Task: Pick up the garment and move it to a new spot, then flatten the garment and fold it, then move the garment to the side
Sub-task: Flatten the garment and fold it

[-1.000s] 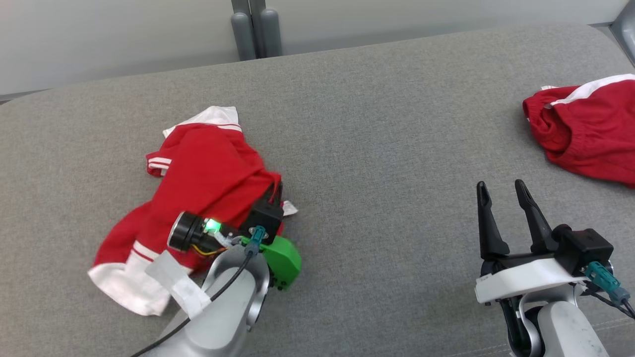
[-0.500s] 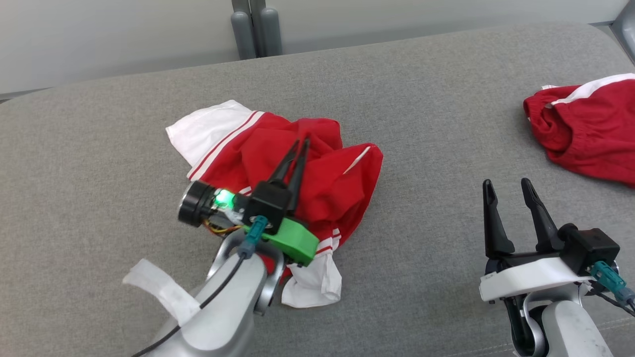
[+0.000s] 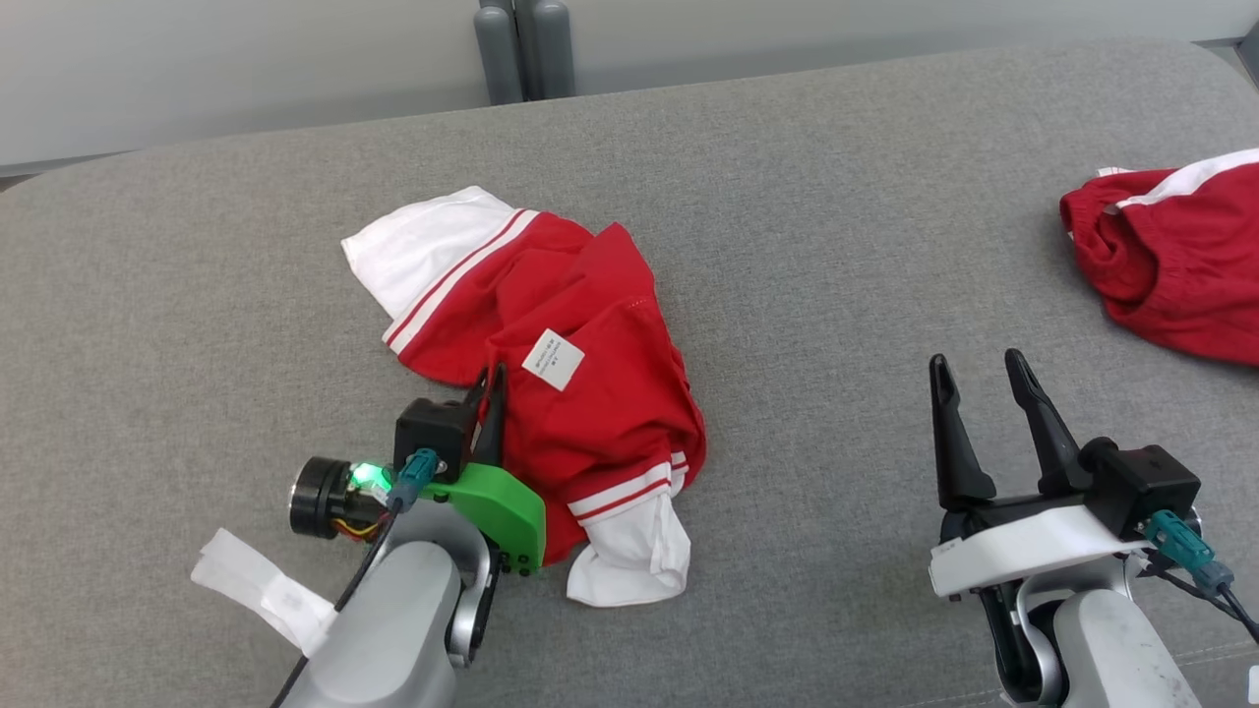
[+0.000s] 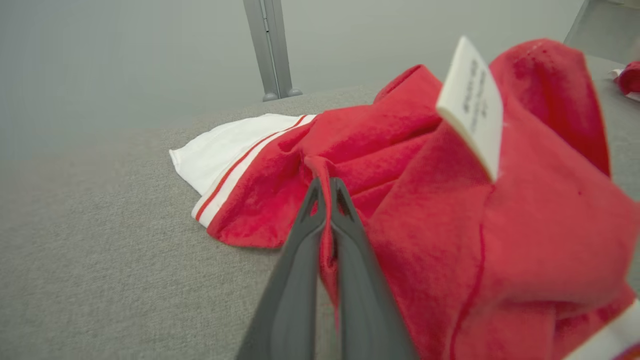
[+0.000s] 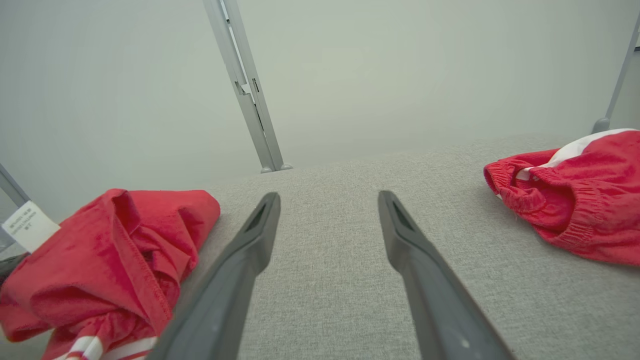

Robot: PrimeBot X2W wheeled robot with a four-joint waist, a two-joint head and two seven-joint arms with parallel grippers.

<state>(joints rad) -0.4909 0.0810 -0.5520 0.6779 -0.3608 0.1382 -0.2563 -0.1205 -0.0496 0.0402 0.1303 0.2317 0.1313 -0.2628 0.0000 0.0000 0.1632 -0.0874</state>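
The garment (image 3: 580,393) is a crumpled red piece with white striped cuffs and a white label facing up, lying left of centre on the grey surface. It also shows large in the left wrist view (image 4: 450,200) and at the lower left of the right wrist view (image 5: 100,260). My left gripper (image 3: 492,379) is shut on a fold of red cloth at the garment's left edge; the pinched fold runs between the fingers (image 4: 345,260). My right gripper (image 3: 979,364) stands open above bare surface at the lower right, apart from the garment, its fingers (image 5: 250,250) spread wide.
A second red garment (image 3: 1170,256) with a white stripe and elastic waistband lies at the right edge of the grey padded surface (image 3: 836,246), seen also as the red heap (image 5: 570,200). Grey posts (image 3: 521,49) stand behind the far edge before a pale wall.
My left gripper has pulled back toward me and to the left with the cloth pinched, turning the garment over so its label faces up. The head camera shifted slightly. The right gripper stayed open.
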